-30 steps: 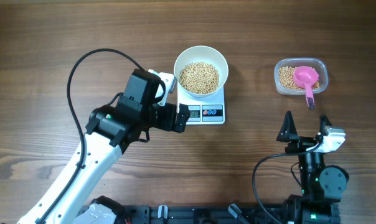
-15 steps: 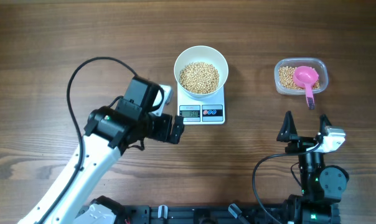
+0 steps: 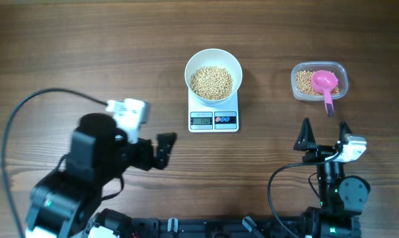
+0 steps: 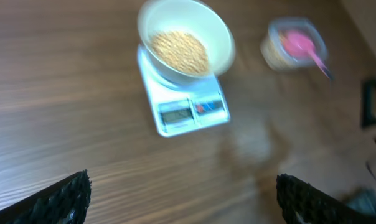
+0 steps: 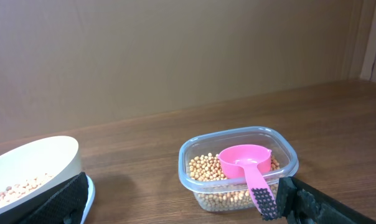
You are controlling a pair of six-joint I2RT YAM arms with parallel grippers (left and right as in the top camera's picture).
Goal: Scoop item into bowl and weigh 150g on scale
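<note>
Jaws on both arms stand spread and empty; the right jaws lie nearer the pink plastic scoop [image 3: 325, 84], its long handle pointing back at them from the clear plastic tub [image 3: 342, 69]. Beyond the left jaws, the smooth round white bowl [image 3: 213, 54] of small tan beans [image 3: 211, 82] sits on the square white scale [image 3: 214, 120].

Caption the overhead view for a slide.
Bowl of beans on the scale, pink scoop in the clear tub, left gripper and right gripper open, empty.
</note>
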